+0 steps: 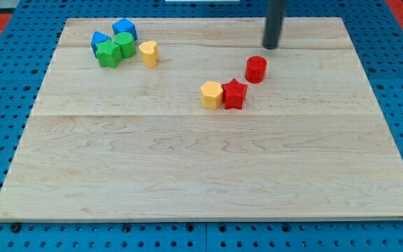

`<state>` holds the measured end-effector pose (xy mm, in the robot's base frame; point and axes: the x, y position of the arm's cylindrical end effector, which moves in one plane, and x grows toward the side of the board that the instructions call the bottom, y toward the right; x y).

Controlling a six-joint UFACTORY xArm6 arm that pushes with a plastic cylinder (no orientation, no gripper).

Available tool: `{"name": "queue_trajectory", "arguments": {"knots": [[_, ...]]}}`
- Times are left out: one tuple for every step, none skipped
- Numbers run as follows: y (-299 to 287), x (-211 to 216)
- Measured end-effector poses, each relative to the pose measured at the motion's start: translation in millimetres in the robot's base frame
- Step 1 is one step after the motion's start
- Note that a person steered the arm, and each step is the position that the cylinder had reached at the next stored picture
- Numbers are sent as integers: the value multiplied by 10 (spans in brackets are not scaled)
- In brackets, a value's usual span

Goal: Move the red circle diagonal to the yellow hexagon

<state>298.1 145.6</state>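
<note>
The red circle (255, 68) is a short red cylinder right of the board's centre, toward the view's top. The yellow hexagon (211, 94) lies below and to the left of it, touching a red star (234, 94) on its right side. My tip (270, 46) is the lower end of the dark rod, just above and slightly right of the red circle, with a small gap between them.
A cluster sits at the view's top left: a blue block (124, 29), another blue block (100, 40), a green star (108, 54), a green block (125, 44) and a yellow block (149, 53). The wooden board (208, 175) rests on a blue pegboard surface.
</note>
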Motion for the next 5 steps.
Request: {"name": "queue_trajectory", "arguments": {"knots": [[-183, 683], [-1175, 573], [-1183, 505], [-807, 723], [-639, 333]]}}
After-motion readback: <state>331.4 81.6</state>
